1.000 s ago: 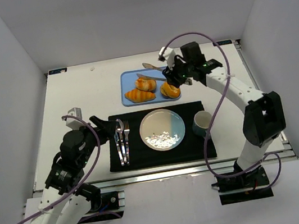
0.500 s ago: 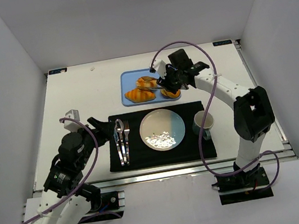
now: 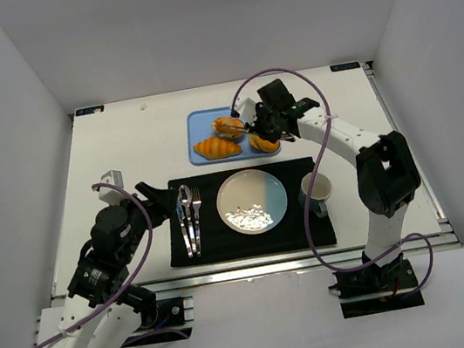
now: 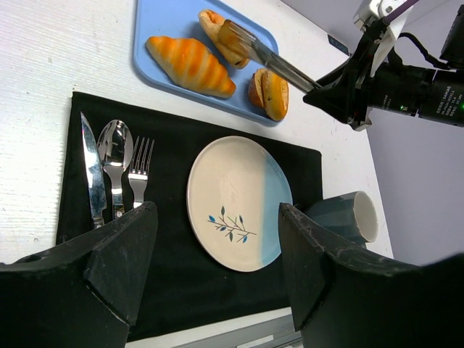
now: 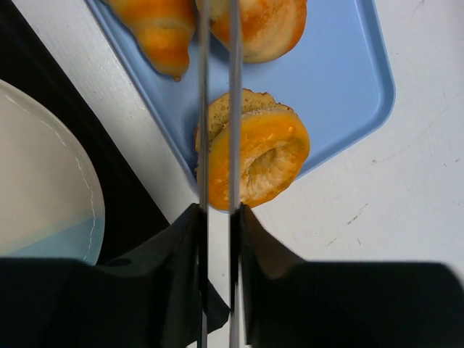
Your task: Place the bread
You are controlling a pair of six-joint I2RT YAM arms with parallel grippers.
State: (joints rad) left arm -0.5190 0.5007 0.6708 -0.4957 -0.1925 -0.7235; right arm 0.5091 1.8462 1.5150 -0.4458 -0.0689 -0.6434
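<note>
A: Status re the bread?

B: Three pcs are seen on the blue tray point(image 4: 156, 22), on the far side of the black mat point(image 4: 170, 145). The round roll point(image 4: 214, 25) at the tray's back appears to be nipped at one end by the tongs point(image 4: 272, 64). The tongs are clamped in the right gripper point(image 3: 261, 122), jaws pressed onto the handles. How firm the nip is can't be told, as the tips are cut off in the wrist view.

A: Left side?

B: The left gripper point(image 4: 216, 217) is held spread wide w/ nothing in it, above the mat near the cutlery point(image 4: 114, 163).

A: What can go wrong?

B: The roll is caught off-centre, so it may be swung or dropped once lifted, prob. onto the croissant point(image 4: 190, 65) or the split bun point(image 4: 272, 94). The blades are passed right over that bun, so it may be dragged along or the tray shifted. If the squeeze is eased en route, the roll is lost short of the plate point(image 4: 232, 196), poss. onto the mat. The mug point(image 4: 344, 217) beside the plate may be clipped on a low path.
</note>
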